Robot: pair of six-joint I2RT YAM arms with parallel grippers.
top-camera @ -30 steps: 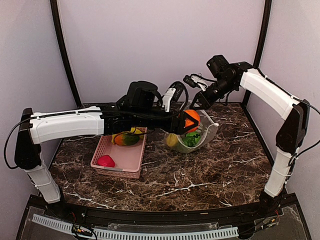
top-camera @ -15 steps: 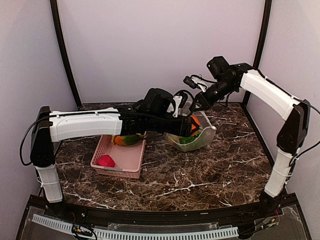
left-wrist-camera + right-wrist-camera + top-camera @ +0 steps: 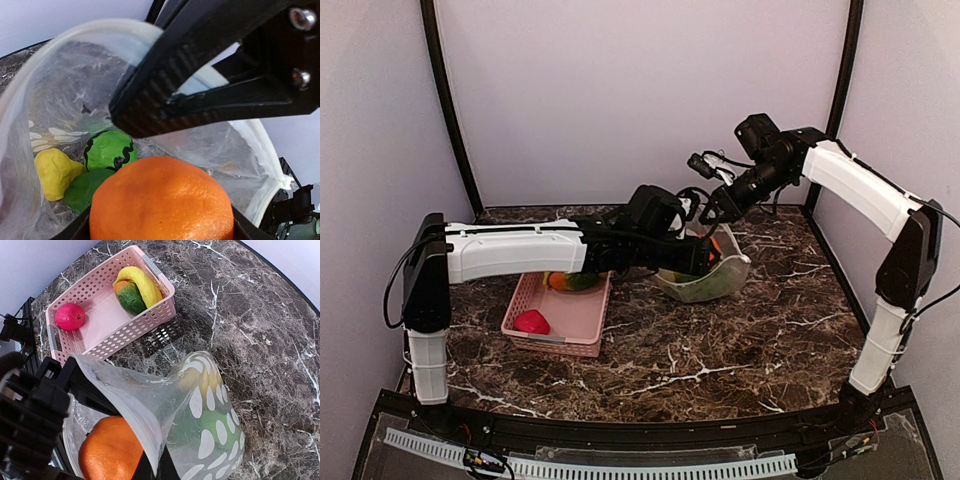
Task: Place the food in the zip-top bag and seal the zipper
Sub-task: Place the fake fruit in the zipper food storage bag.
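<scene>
The left claw (image 3: 704,256), clamped on the orange (image 3: 160,200), is inside the bag (image 3: 205,425) (mouth tilted upward, rim pinched by right claw (image 3: 712,214)).

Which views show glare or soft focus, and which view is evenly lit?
Left wrist: the orange is sharp, the bag behind it hazy with glare. Right wrist: the pink basket is crisp, the bag's near edge soft. Top external: even light, faint shadows on the table.

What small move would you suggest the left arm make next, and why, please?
Probably open the left jaws to drop the orange. It already sits inside the mouth of the zip-top bag, above the green piece and yellow piece, while the right jaws hold the bag's rim up.
</scene>
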